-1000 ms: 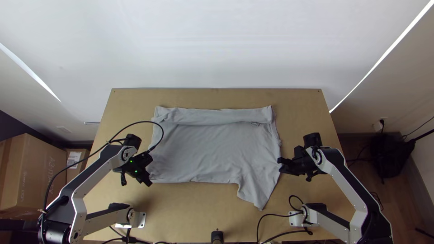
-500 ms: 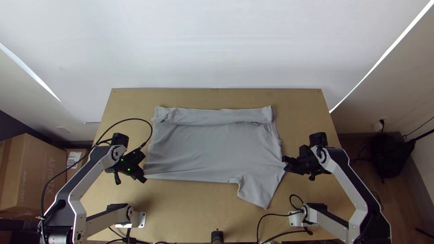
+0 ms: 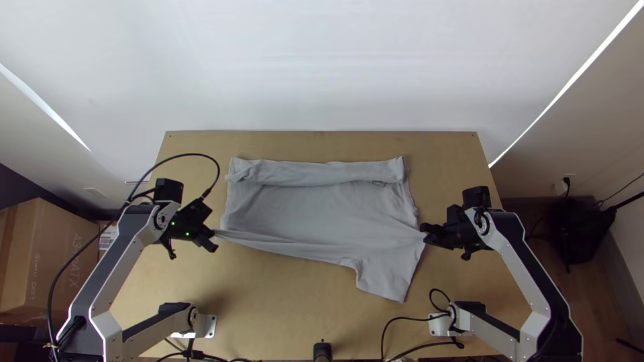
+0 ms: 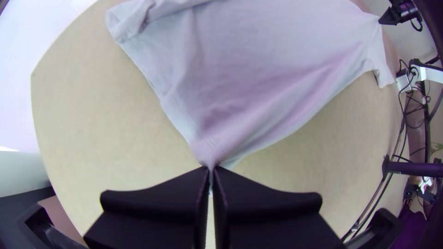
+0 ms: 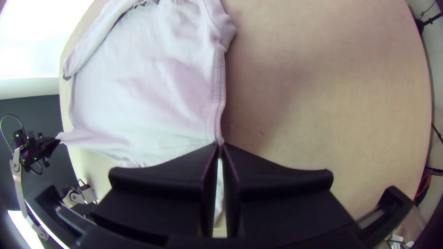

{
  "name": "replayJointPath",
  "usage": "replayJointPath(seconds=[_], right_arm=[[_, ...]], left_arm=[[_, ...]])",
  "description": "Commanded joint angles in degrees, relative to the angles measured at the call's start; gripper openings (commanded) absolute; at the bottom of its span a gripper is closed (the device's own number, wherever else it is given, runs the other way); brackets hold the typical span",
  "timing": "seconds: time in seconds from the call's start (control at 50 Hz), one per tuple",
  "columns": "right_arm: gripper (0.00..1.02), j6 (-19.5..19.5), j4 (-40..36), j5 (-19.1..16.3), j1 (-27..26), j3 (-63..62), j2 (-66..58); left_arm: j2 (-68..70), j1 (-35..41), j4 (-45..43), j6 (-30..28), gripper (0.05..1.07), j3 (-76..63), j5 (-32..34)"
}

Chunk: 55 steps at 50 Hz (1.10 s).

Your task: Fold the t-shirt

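My left gripper [image 3: 213, 241] is at the shirt's near left corner, and my right gripper [image 3: 425, 234] is at its right edge. The grey t-shirt [image 3: 315, 208] lies mostly spread, its far side folded over in a band, one sleeve pointing to the table's near edge. In the left wrist view, the left gripper [image 4: 211, 173] is shut on a gathered corner of the shirt [image 4: 258, 69], which is pulled taut. In the right wrist view, the right gripper [image 5: 219, 150] is shut on the seamed edge of the shirt [image 5: 152, 87].
The light wooden table [image 3: 282, 315] shows bare around the shirt, widest at its near side. Black cables [image 3: 402, 322] curl by the right arm's base. A cardboard box [image 3: 47, 261] stands beyond the left side.
The left gripper has moved left and up the picture, drawing the shirt's near left edge into a raised, slanting fold. The right gripper has shifted slightly right and up, and the sleeve has moved right.
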State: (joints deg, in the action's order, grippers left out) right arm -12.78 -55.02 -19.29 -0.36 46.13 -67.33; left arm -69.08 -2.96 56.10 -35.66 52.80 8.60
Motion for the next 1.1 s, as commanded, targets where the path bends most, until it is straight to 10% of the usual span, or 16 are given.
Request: replayJointPath(seconds=[0.0,1.08], right_arm=[[0.02,0.9,-0.7,0.6,0.7,2.9,0.3],[0.02,2.1,-10.5,0.5,4.9,42.3,-37.0]], left_arm=[[-2.2,0.1,0.8,1.6,0.08,3.6,0.7],[-32.3,-1.3,0.9,12.0,0.08,42.4,2.7]])
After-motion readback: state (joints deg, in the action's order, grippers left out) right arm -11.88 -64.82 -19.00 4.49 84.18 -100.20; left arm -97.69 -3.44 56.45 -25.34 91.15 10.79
